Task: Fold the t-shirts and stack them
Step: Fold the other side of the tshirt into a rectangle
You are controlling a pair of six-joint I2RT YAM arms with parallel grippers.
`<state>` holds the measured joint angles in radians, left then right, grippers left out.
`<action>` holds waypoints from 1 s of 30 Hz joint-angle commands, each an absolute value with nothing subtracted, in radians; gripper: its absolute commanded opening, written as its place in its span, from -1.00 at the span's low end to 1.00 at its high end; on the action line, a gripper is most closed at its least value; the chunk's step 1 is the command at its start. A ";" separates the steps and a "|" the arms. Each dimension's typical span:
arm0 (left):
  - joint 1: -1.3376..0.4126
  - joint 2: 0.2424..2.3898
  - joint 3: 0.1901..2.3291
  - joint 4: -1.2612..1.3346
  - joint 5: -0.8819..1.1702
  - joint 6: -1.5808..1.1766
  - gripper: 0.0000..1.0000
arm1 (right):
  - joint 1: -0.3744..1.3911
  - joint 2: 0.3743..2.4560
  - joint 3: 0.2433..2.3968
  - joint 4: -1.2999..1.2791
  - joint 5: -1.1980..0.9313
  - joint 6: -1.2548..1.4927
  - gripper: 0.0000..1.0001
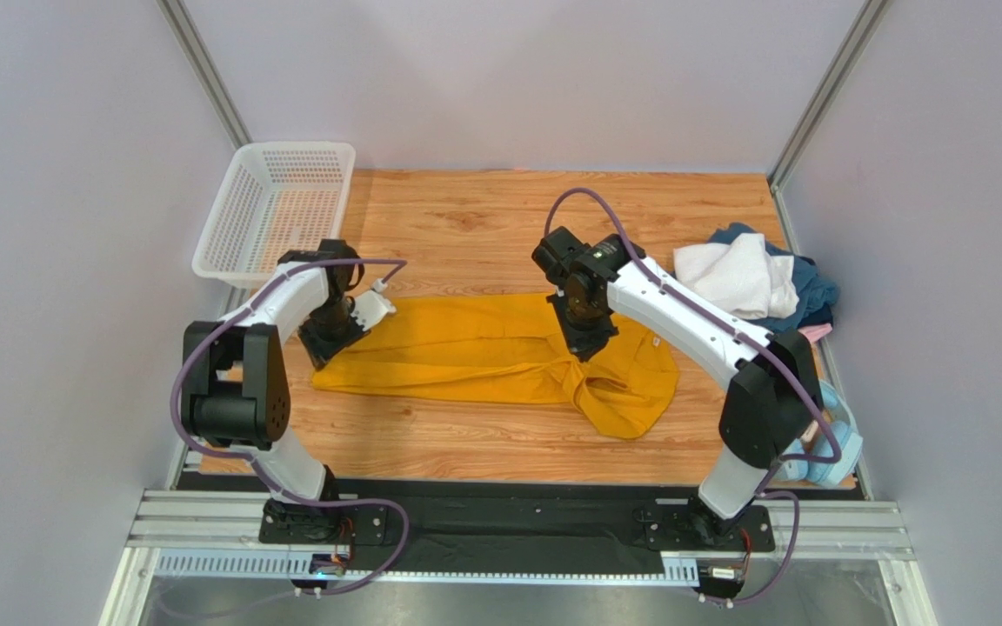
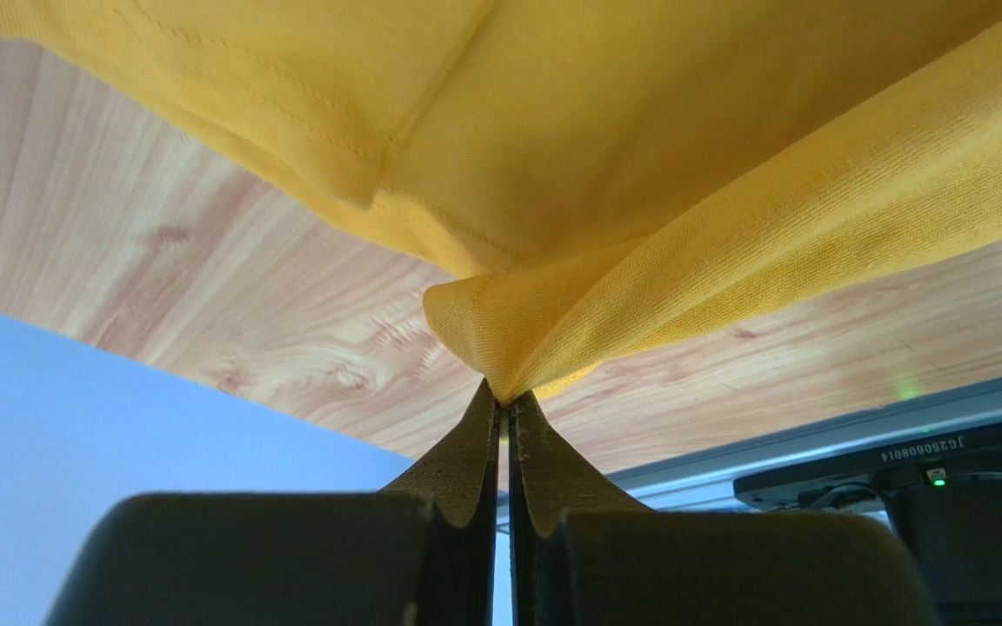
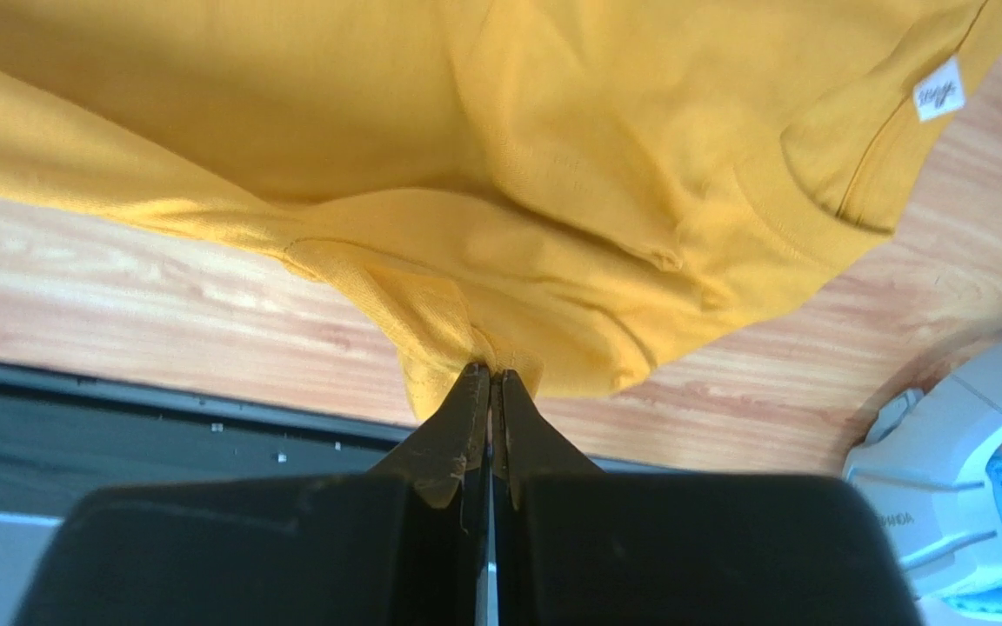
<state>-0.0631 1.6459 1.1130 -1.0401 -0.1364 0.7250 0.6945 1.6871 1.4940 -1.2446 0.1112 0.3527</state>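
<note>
The mustard-yellow t-shirt (image 1: 493, 350) lies stretched across the middle of the wooden table, its right end bunched. My left gripper (image 1: 323, 342) is shut on a pinch of its left edge, seen in the left wrist view (image 2: 509, 391) with the cloth (image 2: 676, 157) lifted off the wood. My right gripper (image 1: 587, 342) is shut on a fold near the shirt's right part; the right wrist view (image 3: 489, 376) shows the cloth (image 3: 533, 170) and its white neck label (image 3: 938, 91). A pile of white (image 1: 739, 277), dark blue (image 1: 815, 292) and pink (image 1: 817, 334) shirts sits at the right edge.
A white mesh basket (image 1: 274, 209) stands at the back left corner. Light-blue headphones (image 1: 828, 444) lie at the right front, also in the right wrist view (image 3: 977, 470). Grey walls close in left, right and back. A black rail (image 1: 519, 522) runs along the front.
</note>
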 commanded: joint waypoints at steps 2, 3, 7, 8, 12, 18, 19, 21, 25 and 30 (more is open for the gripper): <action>-0.054 1.716 1.196 -1.022 -0.127 0.749 -1.00 | 0.658 1.781 1.575 -1.167 0.143 0.308 -1.00; -0.054 1.744 1.218 -1.022 -0.127 0.747 -1.00 | 0.654 1.792 1.583 -1.161 0.141 0.305 -1.00; -0.054 1.799 1.259 -1.019 -0.143 0.749 -1.00 | 0.627 1.857 1.647 -1.152 0.140 0.301 -1.00; -0.051 1.816 1.267 -1.016 -0.147 0.750 -1.00 | 0.623 1.868 1.672 -1.152 0.141 0.299 -1.00; -0.044 1.853 1.310 -1.022 -0.153 0.749 -1.00 | 0.594 1.922 1.729 -1.150 0.135 0.291 -1.00; -0.025 1.862 1.281 -0.985 -0.210 0.768 -0.40 | 0.577 1.986 1.766 -1.154 0.161 0.285 -1.00; -0.020 1.856 1.276 -0.979 -0.219 0.772 -0.22 | 0.571 1.996 1.767 -1.151 0.161 0.287 -1.00; -0.011 1.836 1.264 -0.969 -0.239 0.784 0.35 | 0.569 2.003 1.773 -1.149 0.166 0.287 -1.00; -0.006 1.780 1.272 -0.965 -0.273 0.798 0.52 | 0.558 2.026 1.793 -1.146 0.169 0.287 -1.00; -0.006 1.648 1.372 -1.046 -0.238 0.792 0.55 | 0.548 2.055 1.816 -1.146 0.172 0.278 -1.00</action>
<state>-0.0090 1.7882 1.2671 -0.9798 -0.2485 0.7731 0.5610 2.0373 1.7611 -1.1671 0.1417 0.2974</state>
